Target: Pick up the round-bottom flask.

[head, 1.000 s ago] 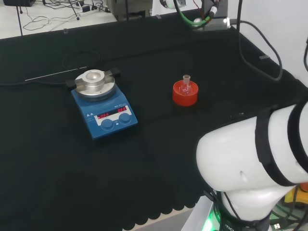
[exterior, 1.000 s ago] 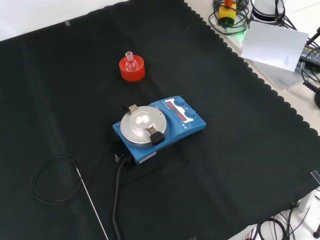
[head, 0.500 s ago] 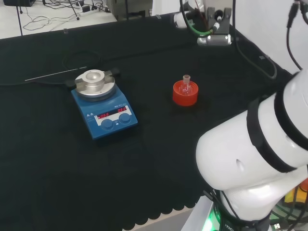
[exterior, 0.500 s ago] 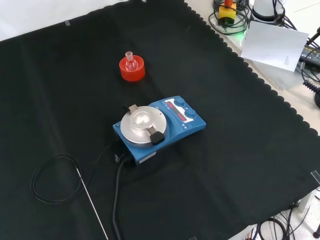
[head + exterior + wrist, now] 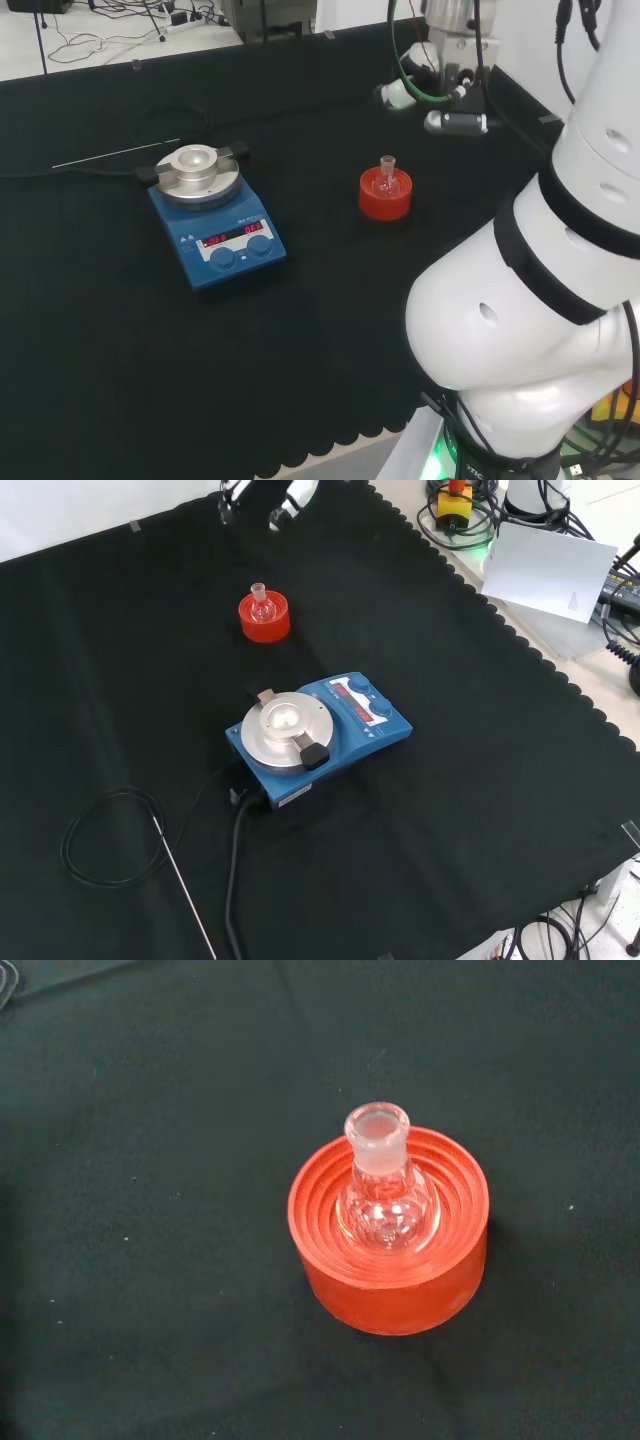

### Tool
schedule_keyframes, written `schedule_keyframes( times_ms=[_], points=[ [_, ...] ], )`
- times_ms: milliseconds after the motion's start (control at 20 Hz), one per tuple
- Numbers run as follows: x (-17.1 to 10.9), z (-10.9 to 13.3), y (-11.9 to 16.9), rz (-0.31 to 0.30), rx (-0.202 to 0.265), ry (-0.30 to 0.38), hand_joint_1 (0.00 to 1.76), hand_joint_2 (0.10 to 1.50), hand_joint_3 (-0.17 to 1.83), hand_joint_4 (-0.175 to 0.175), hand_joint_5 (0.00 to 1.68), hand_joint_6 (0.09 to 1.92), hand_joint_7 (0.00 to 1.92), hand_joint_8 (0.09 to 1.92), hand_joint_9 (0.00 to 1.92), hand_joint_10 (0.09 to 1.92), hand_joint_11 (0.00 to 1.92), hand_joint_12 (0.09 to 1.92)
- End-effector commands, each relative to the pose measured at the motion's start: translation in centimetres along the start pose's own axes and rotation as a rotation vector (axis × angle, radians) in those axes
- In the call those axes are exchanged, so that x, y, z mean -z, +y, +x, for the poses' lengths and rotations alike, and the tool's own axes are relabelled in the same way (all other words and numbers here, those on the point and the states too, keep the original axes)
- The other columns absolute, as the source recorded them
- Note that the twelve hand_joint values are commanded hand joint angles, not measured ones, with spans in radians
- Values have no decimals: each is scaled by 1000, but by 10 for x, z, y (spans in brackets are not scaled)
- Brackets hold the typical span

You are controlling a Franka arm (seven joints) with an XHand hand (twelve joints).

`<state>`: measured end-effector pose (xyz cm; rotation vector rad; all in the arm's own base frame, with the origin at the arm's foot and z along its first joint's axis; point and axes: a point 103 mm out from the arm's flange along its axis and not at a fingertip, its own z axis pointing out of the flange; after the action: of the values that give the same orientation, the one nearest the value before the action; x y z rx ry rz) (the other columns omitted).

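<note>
the round-bottom flask (image 5: 386,1196) sits upright in a red ribbed stand (image 5: 392,1265) on the black cloth (image 5: 320,330), its short neck pointing up and its clear bulb nested in the stand's ringed hollow. in the head view the stand and flask are right of the middle; in the front view they lie in the upper part of the cloth, left of centre.

the hand (image 5: 440,95) hangs above the cloth, well apart from the flask. in the head view it is beyond and a little to the right of the stand, hanging down from the wrist with cables looping beside it. a white fingertip juts to the left and a dark finger lies out to the right just below it. in the front view, white and black fingertips (image 5: 282,505) poke in at the top edge, above the stand and not touching it. too little of the hand is visible to tell whether it is released or clenched. nothing can be seen in it.

the arm's white links (image 5: 520,300) rise large at the right of the head view, curving up toward the wrist.

a blue hotplate stirrer (image 5: 318,735) with a round metal top stands nearer the middle of the cloth, well apart from the stand. a thin metal probe (image 5: 185,890) on a looped black cable (image 5: 105,840) lies beyond it.
</note>
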<state>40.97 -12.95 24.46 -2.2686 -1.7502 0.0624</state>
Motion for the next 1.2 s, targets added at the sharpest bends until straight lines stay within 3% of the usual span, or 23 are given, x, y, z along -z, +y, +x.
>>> schedule_keyframes(
  times_ms=[50, 650, 900, 1200],
  points=[
    [-30, -18, 12, -5, -15, 46, 586, 1071, 152, -20, 521, 145, 271, 684, 419, 714, 133, 1412],
    [-64, -31, 26, 20, -14, 64, 728, 942, 180, -26, 561, 151, 335, 692, 508, 684, 193, 1399],
    [-82, -32, 33, 44, -16, 78, 743, 824, 403, -27, 572, 145, 344, 689, 524, 661, 197, 1399],
    [-89, -32, 38, 51, -22, 81, 756, 765, 484, -28, 564, 140, 345, 694, 528, 664, 202, 1395]
  ],
)
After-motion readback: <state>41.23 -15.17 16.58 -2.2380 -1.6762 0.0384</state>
